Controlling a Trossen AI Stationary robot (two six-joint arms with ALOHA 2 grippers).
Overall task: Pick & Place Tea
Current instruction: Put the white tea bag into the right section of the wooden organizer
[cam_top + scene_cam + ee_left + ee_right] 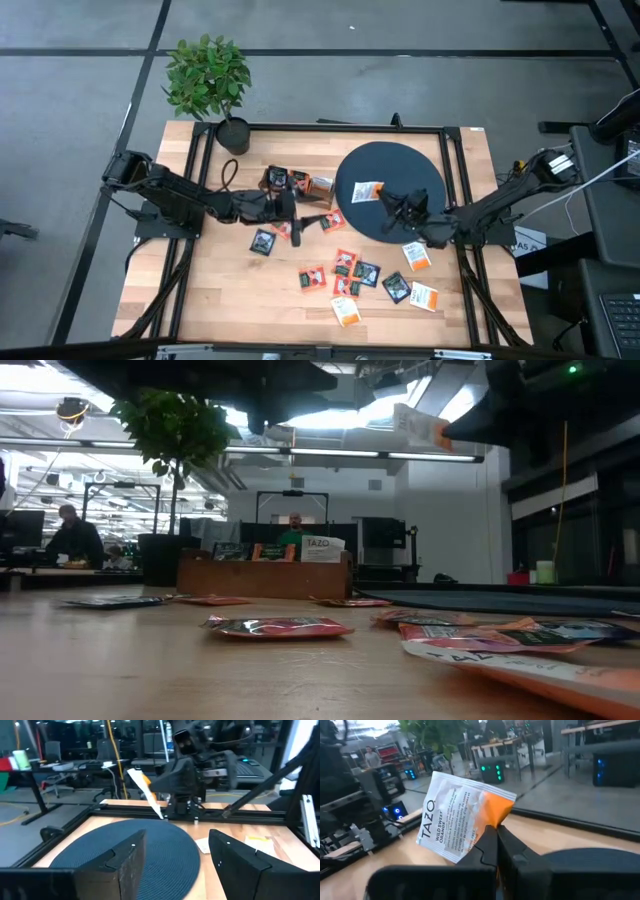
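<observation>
White-and-orange sachet: a TAZO Wild Sweet Orange tea sachet (465, 822) is pinched by its orange edge in the right gripper (392, 203), lifted above the black round disc (400, 165) right of centre in the high view.
Right gripper: fingers (492, 845) closed tight on that sachet; in the right wrist view the packet stands up from the fingertips, tilted, printed face toward the camera.
Left gripper: the left gripper (175, 860) stands part open and empty, its 2 dark fingers (127, 862) apart; in the high view it sits left of centre, just beside the wooden compartment tray (300, 186).
Key relation: from the left gripper the held sachet lies straight ahead across the disc, seen edge-on as a thin slanted strip (145, 790); its long axis leans away from upright.
Nearer arm: the right arm already has this sachet; the tray lies to its left in the high view, closer to the left arm.
Judgement: the coming move likely carries the sachet leftward, toward the tray or a handover.
Loose sachets: others lie flat on the wooden table (230, 290), lower centre and lower right in the high view, such as a red-orange one (345, 264).
</observation>
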